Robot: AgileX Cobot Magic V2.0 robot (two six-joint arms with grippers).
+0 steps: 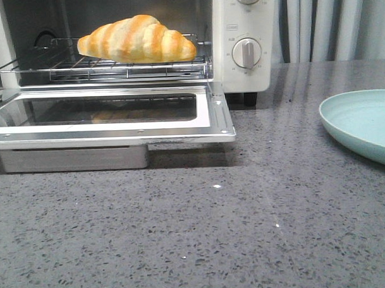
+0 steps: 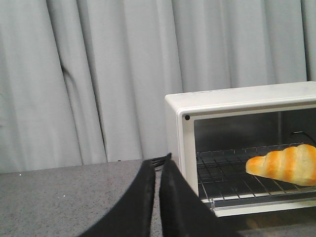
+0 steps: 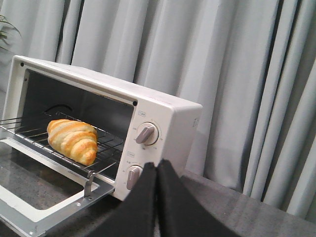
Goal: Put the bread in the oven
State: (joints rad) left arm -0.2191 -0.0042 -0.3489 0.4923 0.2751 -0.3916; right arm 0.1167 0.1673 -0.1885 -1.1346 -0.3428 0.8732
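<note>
The golden striped bread (image 1: 138,40) lies on the wire rack (image 1: 114,64) inside the cream-white oven (image 1: 244,72), whose glass door (image 1: 109,118) hangs open flat. No gripper shows in the front view. In the left wrist view the bread (image 2: 286,165) rests on the rack of the oven (image 2: 237,98), and my left gripper (image 2: 158,165) is shut and empty, off to the oven's side. From the right wrist the bread (image 3: 73,139) sits well apart from my right gripper (image 3: 157,168), which is shut on nothing near the oven's dial panel (image 3: 146,134).
A pale green plate (image 1: 362,122) sits on the grey speckled counter (image 1: 214,232) at the right. The open door juts forward over the counter, with a metal tray (image 1: 73,159) under it. Grey curtains (image 2: 98,74) hang behind.
</note>
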